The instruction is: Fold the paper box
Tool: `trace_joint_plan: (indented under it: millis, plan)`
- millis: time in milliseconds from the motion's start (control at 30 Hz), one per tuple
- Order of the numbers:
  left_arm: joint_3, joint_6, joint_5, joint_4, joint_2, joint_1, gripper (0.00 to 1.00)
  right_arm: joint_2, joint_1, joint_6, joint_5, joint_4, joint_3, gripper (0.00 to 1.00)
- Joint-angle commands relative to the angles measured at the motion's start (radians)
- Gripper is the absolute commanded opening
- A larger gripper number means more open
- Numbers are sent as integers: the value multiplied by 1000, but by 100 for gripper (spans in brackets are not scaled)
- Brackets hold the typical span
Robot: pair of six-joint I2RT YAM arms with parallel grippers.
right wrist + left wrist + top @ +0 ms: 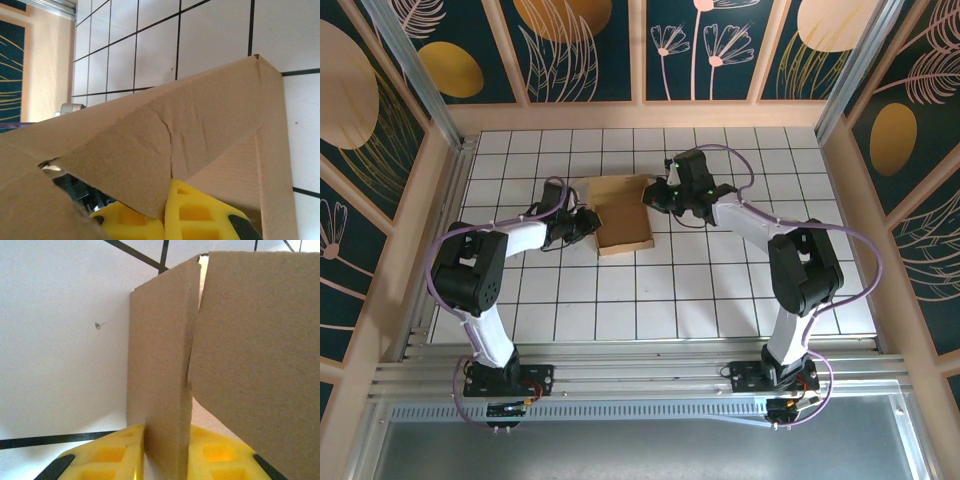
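The paper box [623, 215] is plain brown cardboard, partly folded, lying on the white gridded table at centre back. My left gripper [588, 222] reaches its left side. In the left wrist view the yellow fingers [110, 457] are shut on an upright wall of the paper box [162, 365], and my left gripper [167, 452] clamps its thick edge. My right gripper [653, 193] is at the box's far right corner. In the right wrist view my right gripper [166, 217] is shut on a creased flap of the paper box [130, 165], and the box's inner floor shows behind it.
The table [670, 290] has a black grid and wooden walls with dark floral panels on three sides. An aluminium rail [640, 375] runs along the near edge by both arm bases. Open tiles lie in front of the box.
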State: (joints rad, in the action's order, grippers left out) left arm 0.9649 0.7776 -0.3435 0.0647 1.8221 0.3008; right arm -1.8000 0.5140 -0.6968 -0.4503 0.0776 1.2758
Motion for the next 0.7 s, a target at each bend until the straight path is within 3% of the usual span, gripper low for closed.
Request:
trace_joint_plan:
  millis: [0,333,667]
  plan:
    - [35,-30,38,-53,3,7,22,-27,-6,-76,-162,33,28,3]
    - [70,-66,118,-117,-6,23,22,-59,-33,-30,-199,144,125,1]
    - [84,-70,139,-131,-4,37,21,-69,-33,-49,-219,130,125,1]
